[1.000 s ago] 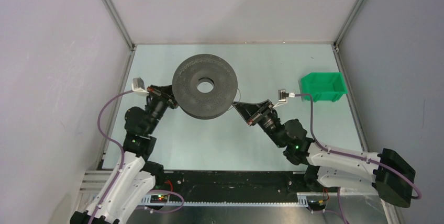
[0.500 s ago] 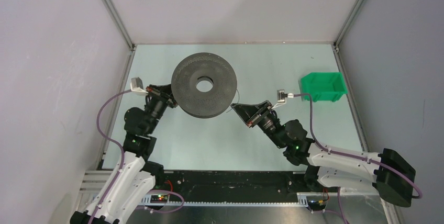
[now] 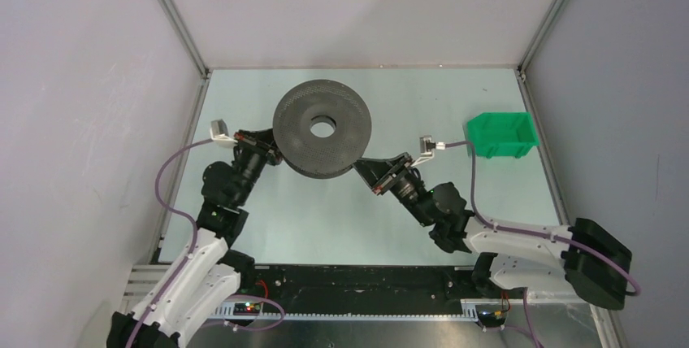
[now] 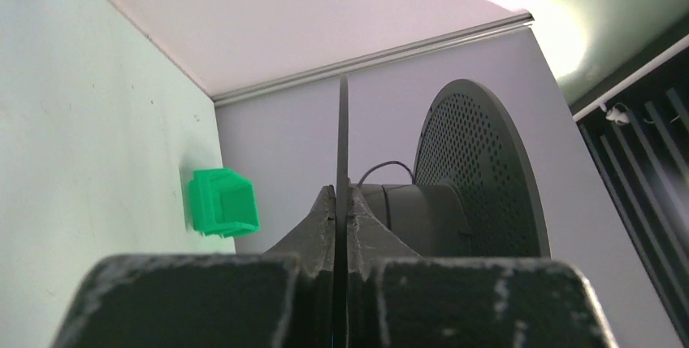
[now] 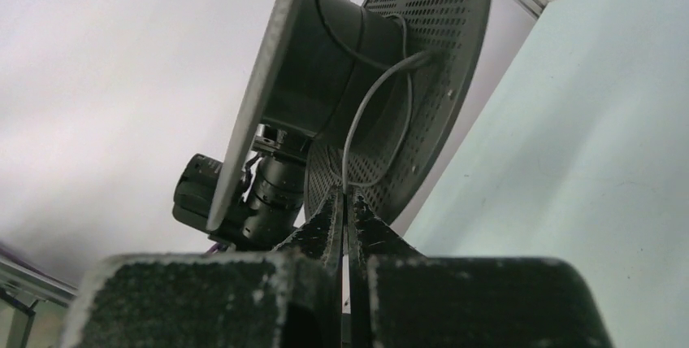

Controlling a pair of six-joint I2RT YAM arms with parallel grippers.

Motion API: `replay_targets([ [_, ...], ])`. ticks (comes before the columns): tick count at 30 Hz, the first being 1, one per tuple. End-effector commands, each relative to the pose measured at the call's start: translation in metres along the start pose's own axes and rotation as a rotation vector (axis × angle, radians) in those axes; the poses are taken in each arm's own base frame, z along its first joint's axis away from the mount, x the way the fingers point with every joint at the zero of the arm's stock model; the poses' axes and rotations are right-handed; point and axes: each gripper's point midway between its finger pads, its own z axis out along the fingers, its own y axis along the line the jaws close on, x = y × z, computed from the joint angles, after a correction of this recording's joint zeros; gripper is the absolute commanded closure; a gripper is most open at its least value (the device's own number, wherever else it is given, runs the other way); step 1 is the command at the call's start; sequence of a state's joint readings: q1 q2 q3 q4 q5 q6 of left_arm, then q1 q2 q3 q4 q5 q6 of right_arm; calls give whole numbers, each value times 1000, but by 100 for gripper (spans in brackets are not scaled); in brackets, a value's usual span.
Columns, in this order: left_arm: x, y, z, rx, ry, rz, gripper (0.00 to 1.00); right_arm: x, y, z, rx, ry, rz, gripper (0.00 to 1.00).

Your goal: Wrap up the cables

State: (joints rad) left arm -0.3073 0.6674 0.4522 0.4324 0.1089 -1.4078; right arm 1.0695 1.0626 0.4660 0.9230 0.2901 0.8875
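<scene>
1. Left gripper: fingers pressed narrow on the rim of the near flange of the spool. The left wrist view shows the flange edge-on between the pads, with no gap visible. The grip is on rigid plastic, so it should not yield.
2. The spool is dark grey with perforated flanges and a centre hole, and it sits tilted above the counter between the two arms. Its lower edge is clear of the counter.
3. Cable: very thin and thread-like. A few turns lie on the hub between the flanges, and a slack loop bows out from the hub down to the right fingers.
4. Handling judgement:
   - The cable looks almost weightless and limp, with a little spring, since the loop holds a curve.
   - It will likely slip through a loose pinch and jump off the hub if tension drops.
   - It is best held close to the hub, on the free run, and kept lightly taut. A hard pull could kink it.
5. Right gripper: just beside the spool's lower right edge, with its fingers squeezed together on the cable. The right wrist view shows the wire entering the seam between the pads.
6. Green bin: far right on the counter, well apart from the work.
</scene>
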Motion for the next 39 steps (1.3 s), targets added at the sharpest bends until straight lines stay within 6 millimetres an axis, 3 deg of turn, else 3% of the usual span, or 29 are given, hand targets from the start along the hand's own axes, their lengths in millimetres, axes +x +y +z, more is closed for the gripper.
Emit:
replay_targets([
  [1, -4, -42, 6, 113, -57, -108, 100, -17, 27, 21, -120, -112, -20, 100],
  [5, -2, -51, 10, 121, -68, -122, 100, -20, 27, 31, -141, -160, -49, 100],
  [10, 1, -47, 14, 105, -70, -149, 100, -24, 25, 42, -120, -203, -113, 100],
  [12, 2, -45, 14, 98, -73, -172, 100, -21, 15, 47, -70, -204, -182, 100],
  [18, 2, -52, 16, 109, -80, -186, 100, -3, -22, 52, 51, -164, -328, 100],
  [27, 8, -29, 28, 45, -69, -209, 100, 33, -37, 53, 51, -76, -494, 100],
  [39, 10, -22, 29, 30, -68, -228, 100, 57, -56, 55, 93, -41, -584, 100],
])
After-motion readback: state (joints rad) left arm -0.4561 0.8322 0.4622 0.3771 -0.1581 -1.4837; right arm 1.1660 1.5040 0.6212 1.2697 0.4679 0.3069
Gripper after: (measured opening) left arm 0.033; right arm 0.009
